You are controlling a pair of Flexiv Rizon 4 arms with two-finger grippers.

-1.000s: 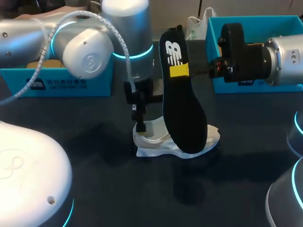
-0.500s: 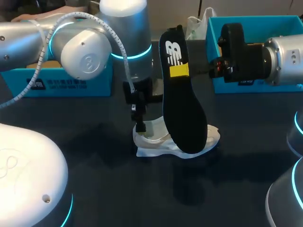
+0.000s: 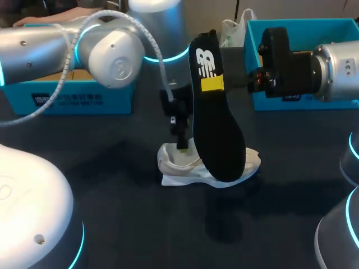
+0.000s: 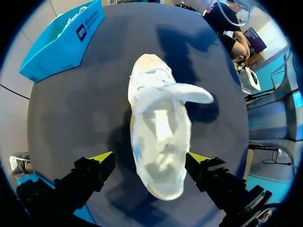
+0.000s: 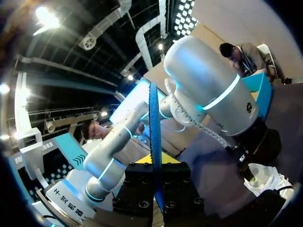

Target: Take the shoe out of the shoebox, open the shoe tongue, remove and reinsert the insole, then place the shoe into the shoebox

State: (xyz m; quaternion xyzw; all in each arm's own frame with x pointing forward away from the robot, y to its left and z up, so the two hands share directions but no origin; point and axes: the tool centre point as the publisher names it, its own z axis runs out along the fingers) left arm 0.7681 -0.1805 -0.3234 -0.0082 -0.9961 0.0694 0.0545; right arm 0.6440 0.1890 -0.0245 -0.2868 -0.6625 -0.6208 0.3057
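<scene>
A white shoe (image 3: 188, 168) lies on the dark table; in the left wrist view the shoe (image 4: 158, 137) shows from above with its tongue (image 4: 187, 93) pulled out to one side. My left gripper (image 3: 182, 143) hangs just over it, open, its yellow fingertips (image 4: 102, 156) straddling the shoe's near end without touching. The black insole (image 3: 216, 129) hangs upright above the shoe, logo end up. My right gripper (image 3: 212, 84) is shut on its upper part. In the right wrist view the insole (image 5: 153, 127) shows edge-on, pinched by the right gripper (image 5: 155, 163).
One blue box (image 3: 67, 95) stands at the back left, behind my left arm, and also shows in part at the lower left of the left wrist view. A second blue box (image 3: 303, 33) stands at the back right. A white bag (image 3: 233, 28) sits between them.
My left arm has swung to the right, carrying its open gripper from the shoe's left end toward its middle. The right arm and the insole have stayed still.
</scene>
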